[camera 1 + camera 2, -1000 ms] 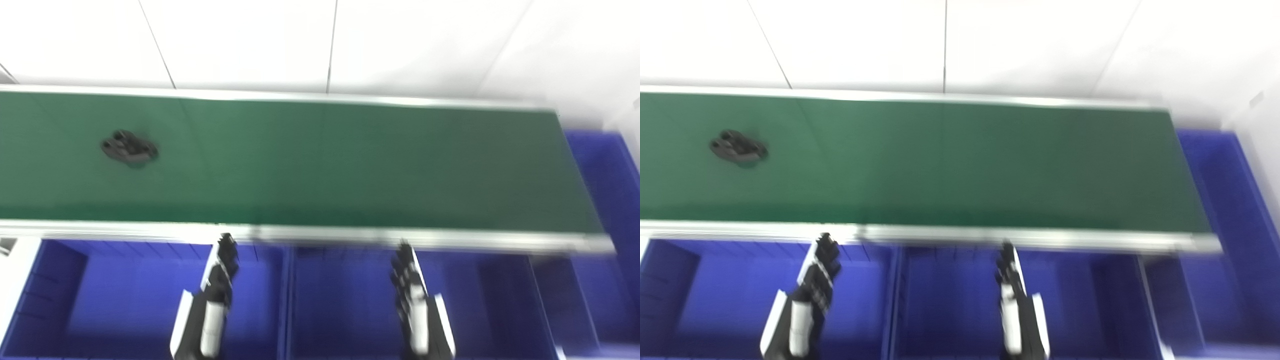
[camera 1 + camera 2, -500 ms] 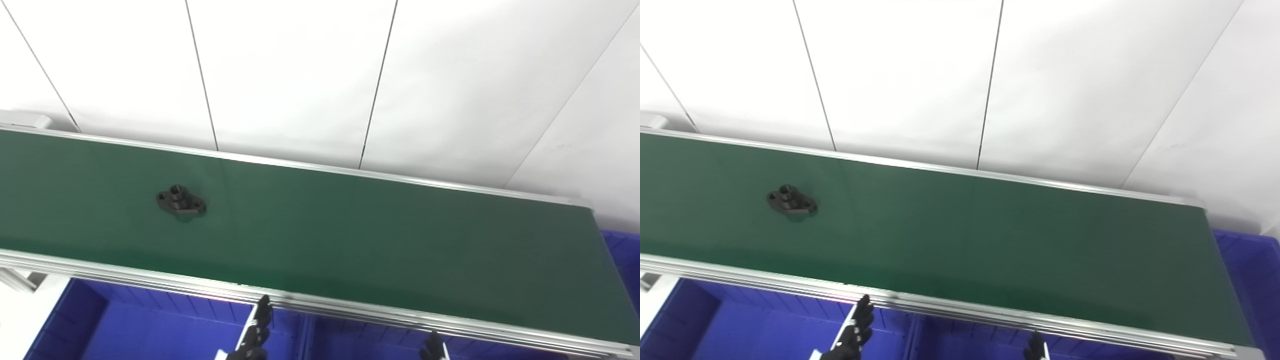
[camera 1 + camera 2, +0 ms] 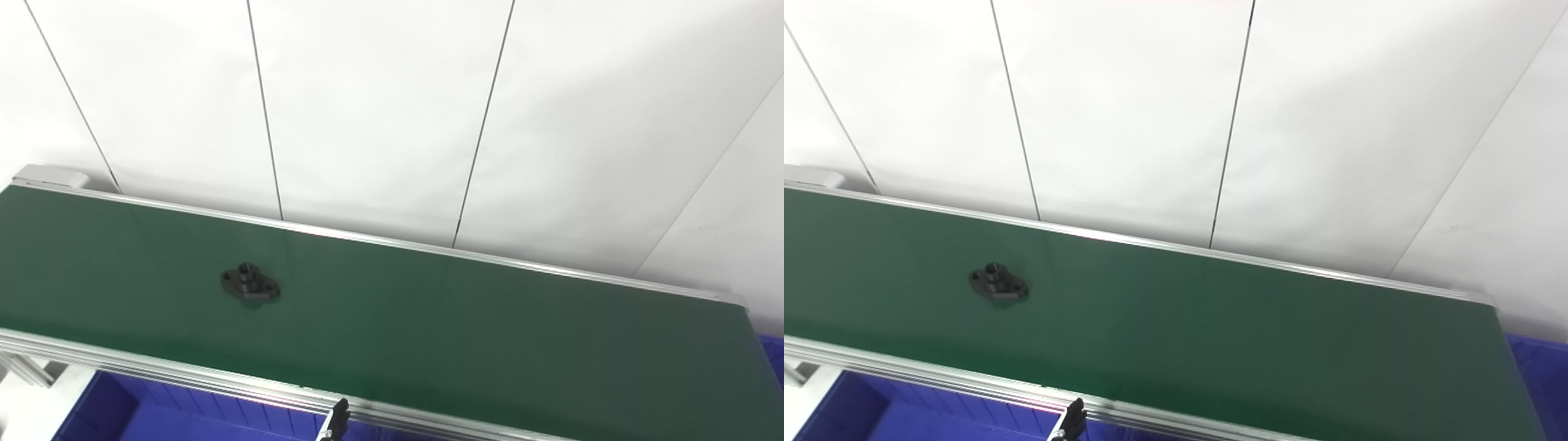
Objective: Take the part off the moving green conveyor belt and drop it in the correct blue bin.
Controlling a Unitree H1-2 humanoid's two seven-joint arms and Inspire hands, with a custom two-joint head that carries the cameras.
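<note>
Green conveyor belt (image 3: 429, 331) runs diagonally from left edge to lower right, aluminium rails (image 3: 184, 376) along near and far sides. Behind it a white panelled wall (image 3: 380, 110) with 3 thin dark seams fills the upper frame. Black flanged part (image 3: 250, 285), a raised hub on an oval base with bolt holes, sits flat on the belt left of centre, nothing touching it. Blue bin (image 3: 122, 416) shows only as a strip at lower left under the near rail; another blue corner (image 3: 1543, 367) at the right edge past the belt end, both cut off. Left hand (image 3: 1070, 424): only dark fingers peek above the bottom edge by the near rail, apart or together cannot tell. Right hand out of frame.
</note>
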